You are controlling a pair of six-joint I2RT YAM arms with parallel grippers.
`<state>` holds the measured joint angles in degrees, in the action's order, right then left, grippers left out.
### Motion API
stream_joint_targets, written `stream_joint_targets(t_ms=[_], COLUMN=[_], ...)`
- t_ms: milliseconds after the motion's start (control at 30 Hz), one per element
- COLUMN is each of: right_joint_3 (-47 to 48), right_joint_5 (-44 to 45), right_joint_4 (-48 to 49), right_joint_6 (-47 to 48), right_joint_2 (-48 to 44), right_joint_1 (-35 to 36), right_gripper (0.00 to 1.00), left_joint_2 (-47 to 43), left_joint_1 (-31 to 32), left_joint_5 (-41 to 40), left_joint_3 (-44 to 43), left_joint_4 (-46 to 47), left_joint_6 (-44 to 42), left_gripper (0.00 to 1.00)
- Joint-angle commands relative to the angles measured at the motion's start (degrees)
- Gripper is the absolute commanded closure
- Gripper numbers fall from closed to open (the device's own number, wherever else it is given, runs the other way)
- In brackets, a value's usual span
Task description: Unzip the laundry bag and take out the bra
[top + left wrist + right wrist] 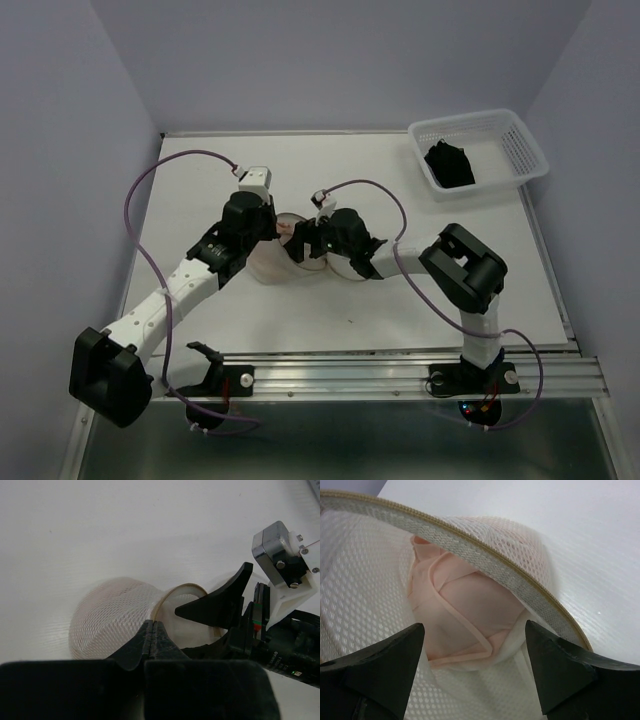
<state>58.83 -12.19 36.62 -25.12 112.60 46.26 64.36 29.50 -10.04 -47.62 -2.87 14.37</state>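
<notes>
The laundry bag (268, 266), a white mesh pouch with a tan rim (485, 559), lies mid-table between both arms. Its mouth gapes open. In the right wrist view a pale pink bra (465, 610) sits folded inside it. My right gripper (475, 652) is open, its fingers spread at the mouth on either side of the bra and not touching it. In the left wrist view my left gripper (152, 626) is shut on the bag's edge, right where the rim (161, 604) meets the mesh (107, 617). One right finger (220, 602) reaches into the opening there.
A white plastic basket (520, 150) stands at the back right corner with a black item (450, 163) inside. Cables loop over the table behind the arms. The metal rail (400, 372) runs along the near edge.
</notes>
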Motion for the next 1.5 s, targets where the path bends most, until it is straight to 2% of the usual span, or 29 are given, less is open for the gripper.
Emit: stream_joint_targets(t_ms=[0,200,333,500,600,700,733,800,833,867,933,1267,1467], right_joint_3=[3.66,5.33,8.05,8.93,8.94,8.06,7.45,6.65,6.39,6.21,5.69,3.58,1.47], right_joint_5=[1.81,2.78,2.26,1.20,1.46,1.81,2.08,2.87,3.13,3.48,4.45,4.45,8.49], right_joint_4=[6.18,6.71,4.78,3.46,2.49,2.49,2.58,2.40,2.32,2.05,1.00,-6.38,-9.19], right_joint_6=[0.16,1.39,2.01,1.92,1.75,2.01,2.44,3.15,4.02,4.55,6.13,12.02,15.36], right_joint_2=[1.83,4.38,6.49,9.48,11.15,10.63,10.10,8.26,7.47,6.68,4.04,-6.23,-10.73], right_joint_1=[1.20,1.20,1.73,2.26,2.26,2.26,2.26,2.26,2.26,2.26,2.26,2.26,2.26], right_gripper=[0.11,0.10,0.03,0.04,0.13,0.35,0.51,0.68,0.79,0.83,0.87,0.91,0.94], left_joint_2=[0.33,0.94,0.86,1.03,1.03,0.77,0.77,0.86,1.03,1.29,1.82,4.63,4.73], left_joint_1=[-0.05,-0.05,-0.05,-0.05,-0.14,-0.05,-0.14,-0.14,-0.14,-0.14,-0.05,-0.14,-0.05], left_joint_5=[1.69,3.36,3.72,4.07,3.98,3.63,3.28,2.93,2.92,2.75,2.40,-2.35,-4.28], left_joint_3=[-1.08,-1.34,-1.34,-1.34,-1.34,-1.25,-1.25,-1.34,-1.43,-1.51,-1.86,-3.45,-3.71], left_joint_4=[1.64,1.47,1.55,1.56,1.47,1.38,1.29,1.20,0.94,0.68,-0.02,-3.62,-4.42], left_joint_6=[-0.66,-0.66,-0.66,-0.66,-0.75,-0.75,-0.83,-0.84,-0.84,-0.84,-0.84,0.22,1.10], left_gripper=[1.00,1.00,1.00,1.00,1.00,1.00,1.00,1.00,1.00,1.00,1.00,1.00,1.00])
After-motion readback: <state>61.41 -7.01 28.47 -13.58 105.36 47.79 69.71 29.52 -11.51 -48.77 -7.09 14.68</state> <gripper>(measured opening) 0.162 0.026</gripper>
